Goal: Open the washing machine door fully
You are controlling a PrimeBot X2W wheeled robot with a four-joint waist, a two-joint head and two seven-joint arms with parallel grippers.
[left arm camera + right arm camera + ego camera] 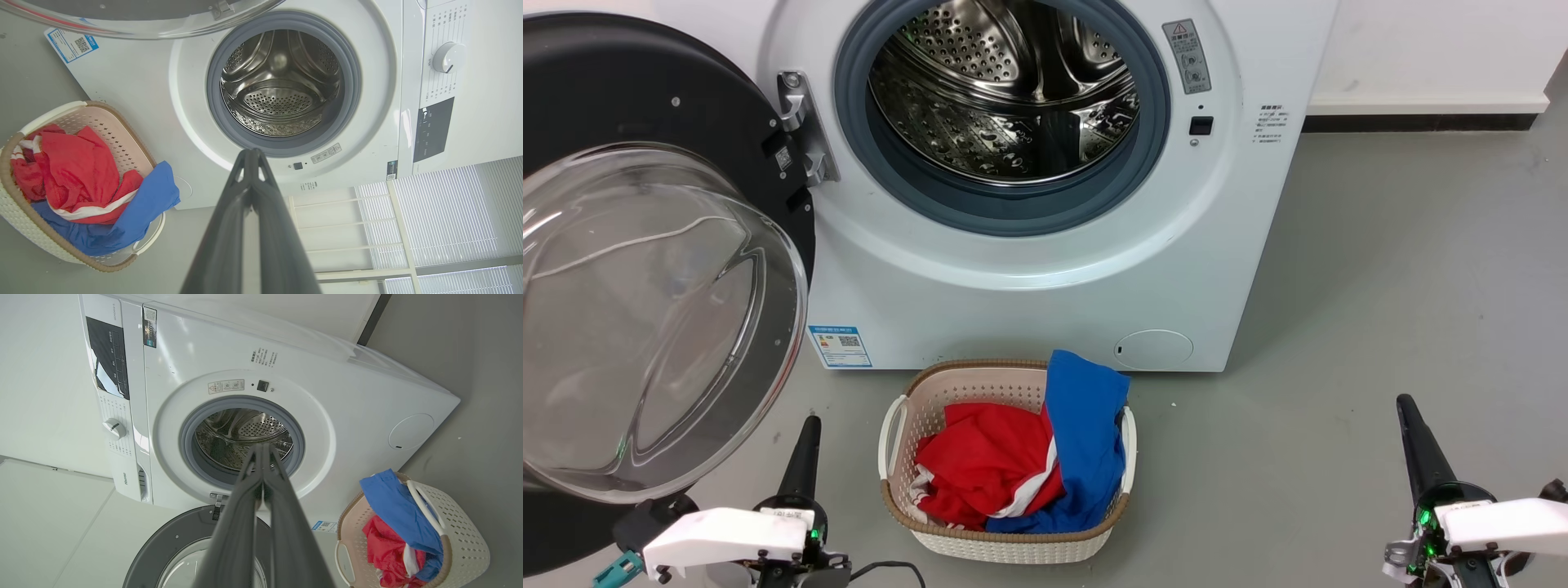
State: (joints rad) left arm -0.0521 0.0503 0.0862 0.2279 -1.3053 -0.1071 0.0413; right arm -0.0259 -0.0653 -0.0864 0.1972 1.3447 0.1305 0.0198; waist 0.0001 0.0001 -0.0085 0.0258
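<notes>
The white washing machine [1045, 278] stands ahead with its steel drum [1005, 90] exposed inside the grey gasket. Its round black door [645, 269] is swung wide to the left on a metal hinge [800, 122], the clear glass bowl bulging toward me. The door's rim [143, 20] crosses the top of the left wrist view, and the door [171, 547] lies low in the right wrist view. My left gripper [810, 420] is shut just below the door's lower edge, holding nothing. My right gripper [1405, 402] is shut over bare floor at the lower right, far from the door.
A cream plastic laundry basket [898, 425] with red and blue clothes sits on the grey floor right in front of the machine, between my two grippers. A white wall with a dark skirting [1421, 122] runs behind on the right.
</notes>
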